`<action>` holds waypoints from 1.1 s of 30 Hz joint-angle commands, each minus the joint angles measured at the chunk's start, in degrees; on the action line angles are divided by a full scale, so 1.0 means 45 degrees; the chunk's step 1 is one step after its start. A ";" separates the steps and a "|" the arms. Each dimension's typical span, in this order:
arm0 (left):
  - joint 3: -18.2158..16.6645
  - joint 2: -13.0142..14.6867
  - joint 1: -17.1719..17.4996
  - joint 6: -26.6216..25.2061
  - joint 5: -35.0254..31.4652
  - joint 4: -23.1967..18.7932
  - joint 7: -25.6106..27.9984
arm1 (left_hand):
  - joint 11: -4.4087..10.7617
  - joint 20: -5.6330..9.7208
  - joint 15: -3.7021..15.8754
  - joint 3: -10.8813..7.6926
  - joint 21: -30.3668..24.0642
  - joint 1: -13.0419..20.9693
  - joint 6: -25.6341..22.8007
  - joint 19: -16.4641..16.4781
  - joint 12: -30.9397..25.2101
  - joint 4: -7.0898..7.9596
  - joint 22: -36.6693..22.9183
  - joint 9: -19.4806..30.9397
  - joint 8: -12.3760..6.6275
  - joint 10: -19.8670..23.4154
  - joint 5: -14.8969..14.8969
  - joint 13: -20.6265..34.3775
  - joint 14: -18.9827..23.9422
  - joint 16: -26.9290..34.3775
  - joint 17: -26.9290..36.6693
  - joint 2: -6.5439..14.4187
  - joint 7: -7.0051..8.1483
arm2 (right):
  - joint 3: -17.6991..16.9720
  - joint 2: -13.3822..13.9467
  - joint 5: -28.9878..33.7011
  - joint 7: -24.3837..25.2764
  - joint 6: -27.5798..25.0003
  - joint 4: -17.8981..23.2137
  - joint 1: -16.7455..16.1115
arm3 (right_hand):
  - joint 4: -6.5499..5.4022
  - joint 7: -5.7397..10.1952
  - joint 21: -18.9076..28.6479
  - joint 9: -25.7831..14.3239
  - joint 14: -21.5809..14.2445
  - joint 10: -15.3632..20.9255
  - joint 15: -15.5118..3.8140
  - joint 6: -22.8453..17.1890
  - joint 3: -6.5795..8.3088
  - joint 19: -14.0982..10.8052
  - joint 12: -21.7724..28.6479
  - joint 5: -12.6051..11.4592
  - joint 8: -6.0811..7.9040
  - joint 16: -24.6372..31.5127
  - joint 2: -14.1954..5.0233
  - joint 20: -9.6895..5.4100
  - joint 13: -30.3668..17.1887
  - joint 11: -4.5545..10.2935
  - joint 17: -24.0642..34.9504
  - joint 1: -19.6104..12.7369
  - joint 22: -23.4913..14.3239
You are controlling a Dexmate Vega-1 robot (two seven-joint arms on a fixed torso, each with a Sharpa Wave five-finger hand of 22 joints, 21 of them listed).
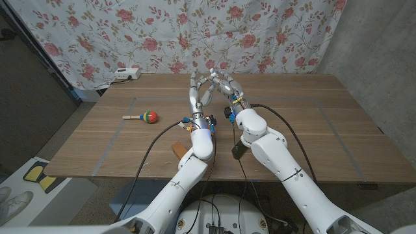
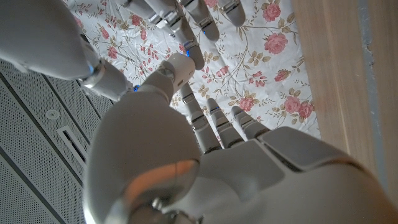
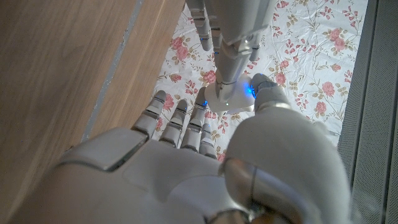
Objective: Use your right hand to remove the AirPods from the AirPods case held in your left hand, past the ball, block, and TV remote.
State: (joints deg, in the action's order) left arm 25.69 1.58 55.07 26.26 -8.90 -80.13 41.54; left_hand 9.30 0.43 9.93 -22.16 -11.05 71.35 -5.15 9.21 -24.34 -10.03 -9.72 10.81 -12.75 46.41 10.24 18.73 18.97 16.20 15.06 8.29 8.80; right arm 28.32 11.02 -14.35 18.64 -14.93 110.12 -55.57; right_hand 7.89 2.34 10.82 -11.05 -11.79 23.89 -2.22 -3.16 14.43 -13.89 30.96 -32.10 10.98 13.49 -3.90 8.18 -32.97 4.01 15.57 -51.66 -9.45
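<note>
Two white robot hands meet, raised over the wooden table (image 1: 292, 123). From the head view, going left to right: a white power strip (image 1: 127, 73) at the far edge, a maraca (image 1: 143, 117), a brown block (image 1: 177, 149), then the left hand (image 1: 200, 91) touching fingertips with the right hand (image 1: 224, 86). The right wrist view alone reveals a small white rounded AirPods case (image 3: 227, 98) with a blue glow, pinched between the hands' fingertips. No writing is readable. Rose-patterned cloth (image 1: 195, 32) hangs behind.
</note>
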 commanded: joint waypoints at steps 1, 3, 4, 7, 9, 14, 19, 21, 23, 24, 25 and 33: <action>0.0052 -0.0064 -0.0128 -0.0093 0.0163 0.0147 -0.0031 | 0.0773 0.0089 0.0672 0.0021 -0.0048 0.0186 -0.0127 0.0027 -0.0629 -0.0048 -0.0056 0.0062 -0.0044 0.0910 0.0055 0.1576 0.0755 0.0066 0.0061 0.0008 0.0069 | -0.0081 0.0060 -0.0174 -0.0261 -0.0040 -0.0179 0.0067 | -0.0138 -0.0183 -0.0020 -0.0027 0.0203 0.0898 -0.0849 0.0180 -0.0361 -0.0024 -0.0147 0.0082 -0.0065 -0.0129 0.0359 0.0201 0.0154 0.0922 0.0067 0.0605 -0.0043; 0.0054 -0.0043 -0.0131 -0.0134 0.0201 0.0129 -0.0067 | 0.0774 0.0091 0.0671 0.0033 -0.0048 0.0216 -0.0135 0.0027 -0.0633 -0.0048 -0.0055 0.0062 -0.0035 0.0918 0.0056 0.1568 0.0770 0.0080 0.0079 0.0001 0.0068 | -0.0094 0.0117 -0.0248 -0.0442 -0.0011 -0.0241 0.0114 | -0.0241 -0.0258 -0.0041 -0.0026 0.0339 0.0714 -0.0726 0.0300 -0.0558 0.0044 -0.0260 0.0277 -0.0074 -0.0167 0.0534 0.0230 0.0261 0.0764 0.0079 0.0931 -0.0048; 0.0066 -0.0011 -0.0138 -0.0144 0.0226 0.0119 -0.0128 | 0.0775 0.0096 0.0671 0.0035 -0.0049 0.0222 -0.0145 0.0030 -0.0633 -0.0048 -0.0055 0.0062 -0.0036 0.0919 0.0056 0.1565 0.0773 0.0084 0.0083 -0.0001 0.0075 | -0.0083 0.0160 -0.0241 -0.0495 -0.0058 -0.0242 0.0144 | -0.0287 -0.0258 -0.0051 -0.0027 0.0423 0.0538 -0.0667 0.0367 -0.0614 0.0085 -0.0359 0.0374 -0.0077 -0.0183 0.0542 0.0233 0.0313 0.0733 0.0090 0.1044 -0.0051; 0.0072 -0.0028 -0.0164 -0.0117 0.0295 0.0174 -0.0134 | 0.0775 0.0098 0.0668 0.0049 -0.0048 0.0250 -0.0170 0.0030 -0.0641 -0.0042 -0.0055 0.0063 -0.0032 0.0931 0.0058 0.1560 0.0791 0.0102 0.0105 -0.0004 0.0067 | -0.0095 0.0189 -0.0288 -0.0605 -0.0039 -0.0298 0.0166 | -0.0519 -0.0311 -0.0069 -0.0027 0.0681 0.0196 -0.0338 0.0579 -0.0979 0.0232 -0.0660 0.0901 -0.0056 -0.0200 0.0782 0.0313 0.0529 0.0520 0.0125 0.1701 -0.0059; 0.0073 -0.0026 -0.0172 -0.0107 0.0399 0.0180 -0.0203 | 0.0775 0.0090 0.0668 0.0054 -0.0047 0.0260 -0.0173 0.0028 -0.0641 -0.0040 -0.0055 0.0063 -0.0028 0.0932 0.0059 0.1555 0.0796 0.0108 0.0114 -0.0005 0.0067 | -0.0101 0.0206 -0.0320 -0.0667 -0.0075 -0.0318 0.0184 | -0.0636 -0.0244 -0.0068 -0.0026 0.0911 -0.0128 -0.0138 0.0612 -0.1146 0.0360 -0.0960 0.1326 0.0001 -0.0200 0.0821 0.0245 0.0681 0.0309 0.0148 0.2028 -0.0066; 0.0066 -0.0017 -0.0165 -0.0120 0.0359 0.0161 -0.0109 | 0.0774 0.0089 0.0670 0.0073 -0.0047 0.0298 -0.0179 0.0028 -0.0648 -0.0036 -0.0056 0.0064 -0.0012 0.0942 0.0061 0.1544 0.0810 0.0127 0.0141 -0.0012 0.0033 | -0.0138 0.0188 -0.0388 -0.0740 -0.0082 -0.0392 0.0202 | -0.0780 -0.0323 -0.0040 -0.0022 0.1136 -0.0739 0.0437 0.0734 -0.1440 0.0422 -0.1574 0.2164 0.0048 -0.0133 0.0964 0.0422 0.0996 -0.0325 0.0168 0.2546 -0.0070; 0.0012 -0.0043 -0.0142 -0.0012 0.0499 0.0142 -0.0099 | 0.0771 0.0098 0.0676 0.0092 -0.0047 0.0347 -0.0164 0.0028 -0.0660 -0.0027 -0.0056 0.0065 0.0017 0.0950 0.0067 0.1536 0.0836 0.0155 0.0178 -0.0010 0.0015 | -0.0157 0.0246 -0.0370 -0.0780 -0.0252 -0.0400 0.0266 | -0.0984 -0.0454 -0.0057 -0.0024 0.1672 -0.1493 0.0927 0.0943 -0.1700 0.0616 -0.2317 0.3102 0.0051 -0.0208 0.0973 0.0670 0.1365 -0.1080 0.0127 0.3149 -0.0075; -0.0019 -0.0056 -0.0072 -0.0157 0.0629 -0.0011 -0.0163 | 0.0770 0.0090 0.0676 0.0100 -0.0049 0.0362 -0.0156 0.0032 -0.0664 -0.0025 -0.0057 0.0065 0.0028 0.0951 0.0069 0.1534 0.0842 0.0163 0.0190 -0.0012 0.0020 | -0.0210 0.0201 -0.0420 -0.0764 -0.0220 -0.0455 0.0248 | -0.1008 -0.0502 -0.0063 -0.0026 0.1927 -0.1821 0.1038 0.1050 -0.1740 0.0705 -0.2614 0.3415 0.0047 -0.0253 0.0933 0.0732 0.1510 -0.1372 0.0102 0.3272 -0.0076; -0.0092 -0.0204 0.0076 -0.0525 0.0618 -0.0282 0.0093 | 0.0768 0.0071 0.0673 0.0112 -0.0051 0.0372 -0.0175 0.0038 -0.0668 -0.0019 -0.0057 0.0066 0.0028 0.0952 0.0069 0.1532 0.0846 0.0171 0.0203 -0.0017 -0.0008 | -0.0248 0.0183 -0.0441 -0.0751 -0.0226 -0.0489 0.0250 | -0.1033 -0.0510 -0.0072 -0.0031 0.2117 -0.2165 0.1162 0.1127 -0.1769 0.0801 -0.2882 0.3657 0.0051 -0.0277 0.0889 0.0798 0.1624 -0.1483 0.0086 0.3383 -0.0077; -0.0091 -0.0128 -0.0001 -0.0068 0.0942 -0.0081 -0.0238 | 0.0767 0.0046 0.0672 0.0121 -0.0051 0.0379 -0.0177 0.0038 -0.0666 -0.0017 -0.0057 0.0066 0.0033 0.0948 0.0067 0.1527 0.0846 0.0174 0.0211 -0.0022 -0.0020 | -0.0256 0.0188 -0.0424 -0.0725 -0.0274 -0.0490 0.0260 | -0.1042 -0.0497 -0.0088 -0.0033 0.2279 -0.2273 0.1232 0.1210 -0.1785 0.0883 -0.2986 0.3772 0.0034 -0.0317 0.0876 0.0814 0.1676 -0.1515 0.0075 0.3435 -0.0078; -0.0105 -0.0120 0.0069 -0.0248 0.0860 -0.0244 -0.0166 | 0.0766 0.0039 0.0672 0.0133 -0.0053 0.0392 -0.0207 0.0044 -0.0667 -0.0016 -0.0057 0.0067 0.0028 0.0945 0.0066 0.1522 0.0844 0.0178 0.0221 -0.0031 -0.0045 | -0.0258 0.0229 -0.0402 -0.0742 -0.0347 -0.0488 0.0294 | -0.1048 -0.0498 -0.0119 -0.0034 0.2388 -0.2338 0.1267 0.1228 -0.1792 0.1000 -0.3055 0.3851 0.0039 -0.0340 0.0859 0.0838 0.1713 -0.1534 0.0068 0.3467 -0.0079; -0.0328 -0.0189 0.0492 -0.0316 0.3569 -0.1137 -0.1918 | 0.0764 0.0018 0.0671 0.0189 -0.0064 0.0453 -0.0307 0.0069 -0.0688 0.0010 -0.0061 0.0070 0.0032 0.0945 0.0059 0.1509 0.0870 0.0220 0.0290 -0.0034 -0.0038 | -0.0482 0.0218 -0.0585 -0.0807 -0.0400 -0.0628 0.0300 | -0.1088 -0.0618 -0.0165 -0.0042 0.2953 -0.2720 0.1552 0.1495 -0.1838 0.1439 -0.3411 0.4220 0.0005 -0.0437 0.0790 0.0886 0.1889 -0.1733 0.0038 0.3665 -0.0082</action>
State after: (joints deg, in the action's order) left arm 25.25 1.06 55.28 25.42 -4.58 -81.09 40.12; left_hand 9.23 0.42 10.04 -21.69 -11.05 72.72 -6.25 9.21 -24.35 -10.03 -9.72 10.80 -12.75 46.48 10.25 18.72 19.90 16.75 16.12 8.29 8.50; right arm 27.21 11.94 -16.31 15.23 -16.13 108.02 -54.37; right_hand 2.91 -0.40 10.14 -11.05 1.07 12.12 4.57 2.90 6.31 -8.02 15.87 -13.32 10.99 11.65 -0.34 12.18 -24.44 -3.67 15.68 -35.88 -9.76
